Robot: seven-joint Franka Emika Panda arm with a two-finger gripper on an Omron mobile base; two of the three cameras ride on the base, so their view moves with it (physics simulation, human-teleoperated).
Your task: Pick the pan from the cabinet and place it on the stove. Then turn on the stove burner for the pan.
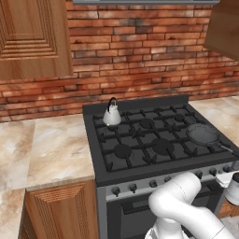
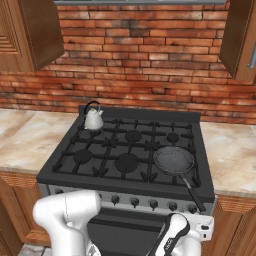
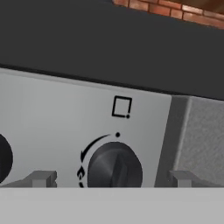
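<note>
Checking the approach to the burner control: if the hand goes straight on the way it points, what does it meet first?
Most likely the dark knob on the stove front panel, centred between the open hand's fingertips; depth is unclear.

In the left base view the long thin black handle of the round dark grey-black frying pan (image 1: 204, 134) runs off the right edge, so its end is cut away. The reddish-brown wooden wall cabinet with ridged panel doors (image 1: 32, 37) is cropped by the top and left edges. The white robot arm (image 1: 184, 205) hides part of the black gas stove (image 1: 140, 144) front and some of its small dark knobs. In the hand view, the dark round knob (image 3: 114, 170) is cut off below, a second knob (image 3: 3, 158) is sliced by the left edge, and the tiny flame mark beside the dial is too blurred to read.
</note>
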